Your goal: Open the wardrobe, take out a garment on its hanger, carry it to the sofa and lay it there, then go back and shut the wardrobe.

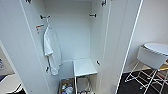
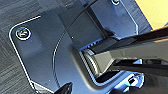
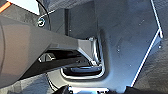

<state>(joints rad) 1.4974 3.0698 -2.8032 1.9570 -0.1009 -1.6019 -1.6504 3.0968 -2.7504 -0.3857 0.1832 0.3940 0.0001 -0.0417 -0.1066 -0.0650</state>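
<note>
The wardrobe (image 1: 72, 32) stands right in front of me in the head view with both white doors swung wide, the left door (image 1: 17, 45) and the right door (image 1: 117, 45) framing its white interior. A white shirt (image 1: 52, 50) hangs on the inner left side from a black peg (image 1: 43, 17). More black pegs (image 1: 92, 15) stick out of the right inner wall. Both wrist views look down on my own dark base plate (image 2: 37, 62) and grey carpet (image 2: 10, 15).
Low inside the wardrobe is a white shelf (image 1: 83, 67), with a box of small colourful items (image 1: 66, 88) under it. A white chair by a round table (image 1: 152, 56) stands on dark floor (image 1: 132, 86) to the right.
</note>
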